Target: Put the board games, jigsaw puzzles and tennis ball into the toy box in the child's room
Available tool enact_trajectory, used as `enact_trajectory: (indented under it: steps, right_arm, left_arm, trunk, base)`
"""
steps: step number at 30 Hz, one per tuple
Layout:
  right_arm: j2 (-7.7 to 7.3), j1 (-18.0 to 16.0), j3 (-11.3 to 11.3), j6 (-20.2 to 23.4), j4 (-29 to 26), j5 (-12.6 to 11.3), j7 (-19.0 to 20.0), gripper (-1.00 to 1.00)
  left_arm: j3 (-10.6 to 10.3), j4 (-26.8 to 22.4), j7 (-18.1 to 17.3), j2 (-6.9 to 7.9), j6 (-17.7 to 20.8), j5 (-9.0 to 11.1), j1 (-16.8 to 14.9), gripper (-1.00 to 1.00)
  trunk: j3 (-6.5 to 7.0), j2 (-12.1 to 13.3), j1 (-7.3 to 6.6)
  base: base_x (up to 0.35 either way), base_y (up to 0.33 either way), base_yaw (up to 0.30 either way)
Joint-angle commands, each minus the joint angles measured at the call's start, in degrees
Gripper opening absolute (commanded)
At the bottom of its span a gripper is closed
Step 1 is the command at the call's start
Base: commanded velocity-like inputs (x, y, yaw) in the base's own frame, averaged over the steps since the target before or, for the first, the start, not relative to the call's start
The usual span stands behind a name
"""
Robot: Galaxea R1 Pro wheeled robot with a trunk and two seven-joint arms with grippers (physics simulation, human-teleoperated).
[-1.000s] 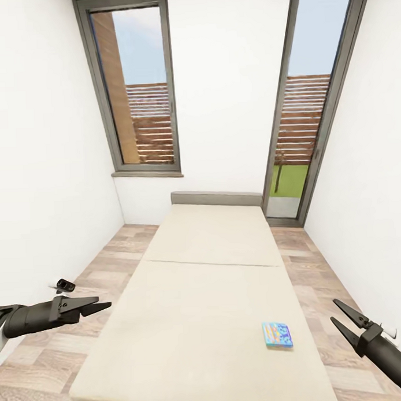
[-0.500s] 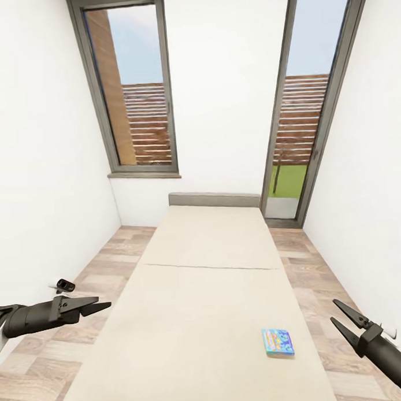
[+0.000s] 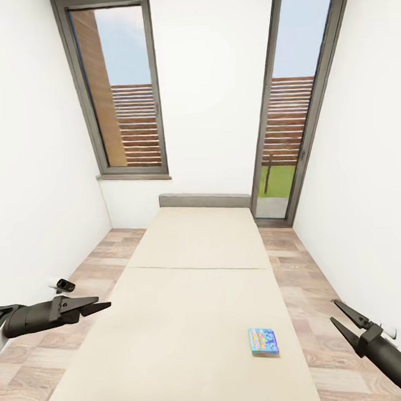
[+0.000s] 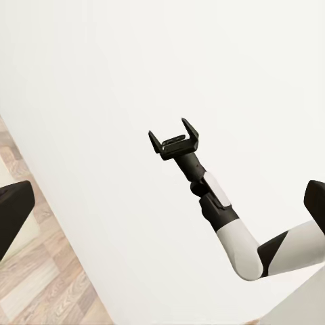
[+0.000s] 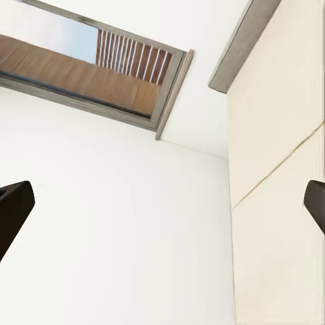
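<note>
Flanking the bed (image 3: pixel 191 264), white walls (image 3: pixel 37 171) crowd both sides.

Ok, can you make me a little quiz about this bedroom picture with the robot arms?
1. True or false: the board game lies on the bed.
2. Which gripper is nearer the game: A the left gripper, B the right gripper?
3. Fill in: both grippers hold ____.

Key: 1 true. 2 B. 3 nothing; the jaws of both are spread apart.
</note>
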Motion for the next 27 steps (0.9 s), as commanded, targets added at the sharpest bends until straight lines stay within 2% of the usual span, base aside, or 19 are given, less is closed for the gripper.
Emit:
enact_trajectory:
  steps: [1,14,19,27]
  right_arm:
    - [-0.01,-0.03,-0.05,0.31,-0.02,-0.11,0.05,1.00]
    - [-0.01,-0.04,-0.05,0.31,-0.02,-0.11,0.05,1.00]
    - [-0.01,-0.01,-0.05,0.31,-0.02,-0.11,0.05,1.00]
    - [-0.01,-0.03,-0.05,0.31,-0.02,-0.11,0.04,1.00]
  left_arm:
    - [-0.03,-0.02,-0.19,0.02,0.61,0.01,-0.04,1.00]
    - [-0.03,-0.02,-0.19,0.02,0.61,0.01,-0.04,1.00]
    - [-0.03,-0.03,-0.19,0.02,0.61,0.01,-0.04,1.00]
    - [-0.03,-0.03,-0.19,0.02,0.61,0.01,-0.04,1.00]
  trunk:
    - [-0.09,-0.12,0.04]
    - [0.00,-0.12,0.04]
    - [0.21,-0.12,0.04]
    - [0.40,-0.12,0.04]
  base:
    - [0.000,-0.032,-0.137]
    - [0.000,-0.097,-0.027]
    - [0.000,-0.146,-0.140]
    - [0.000,-0.030,-0.093]
